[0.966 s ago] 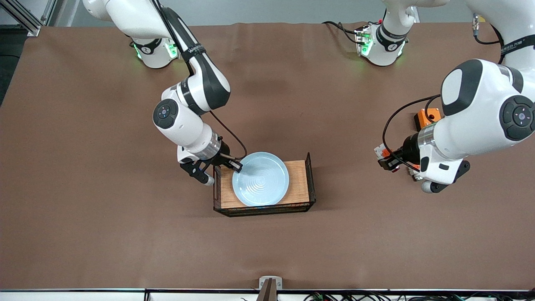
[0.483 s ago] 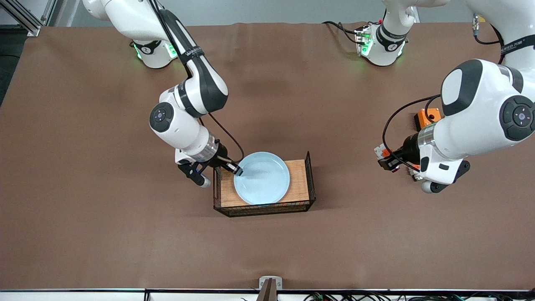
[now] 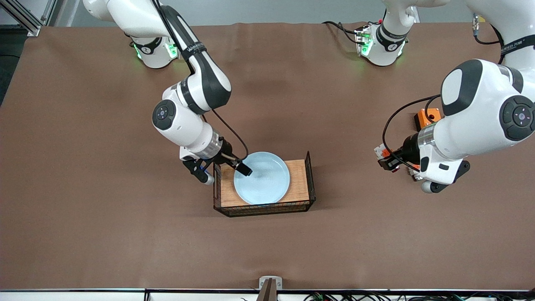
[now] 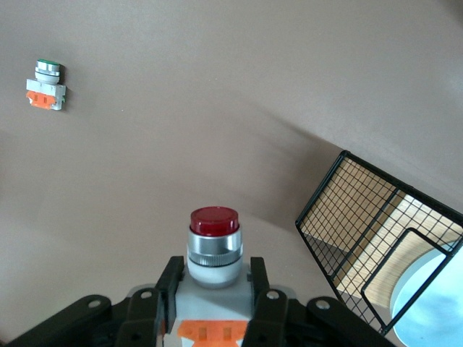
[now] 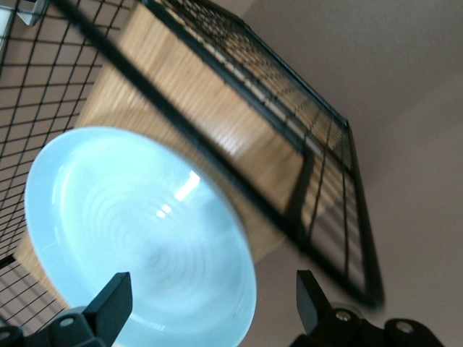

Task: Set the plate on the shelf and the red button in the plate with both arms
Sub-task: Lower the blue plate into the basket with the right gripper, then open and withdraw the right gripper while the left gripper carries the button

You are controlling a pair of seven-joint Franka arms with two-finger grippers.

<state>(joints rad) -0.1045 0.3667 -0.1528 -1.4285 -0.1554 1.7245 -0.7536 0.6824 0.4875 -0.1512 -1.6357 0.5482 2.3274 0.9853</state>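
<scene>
Plate (image 3: pixel 262 178) — pale blue and round — lies on the wooden floor of a black wire basket (image 3: pixel 310 177) near the middle of the brown bench (image 3: pixel 83 209). The right claw (image 3: pixel 225 167) hangs over the plate's rim at the basket end toward the right arm's side, its fingers spread apart with nothing between them. The front view shows the dark fingertips over the plate's edge; the right wrist view shows what that view cannot: both fingertips (image 5: pixel 108 300) wide apart with the plate (image 5: pixel 137 238) below them, free of any grip, and the basket's mesh (image 5: pixel 318 152) running past it.

Toward the left arm's end of the bench, the left claw (image 3: pixel 386 161) is clamped on the red button (image 3: pixel 388 159), which in the front view is only a small white and orange shape at the arm's tip. The left wrist view makes it plain — the red cap (image 4: pixel 214 220) and silvery collar stand up between the closed black fingers (image 4: pixel 257 278). That same view shows a second small switch (image 4: pixel 47 85) with a green tip lying on the bench, and a corner of the basket (image 4: pixel 362 231) with the plate's edge (image 4: pixel 427 303) inside. An orange box (image 3: pixel 427 117) sits on the bench, partly hidden by the left arm.
</scene>
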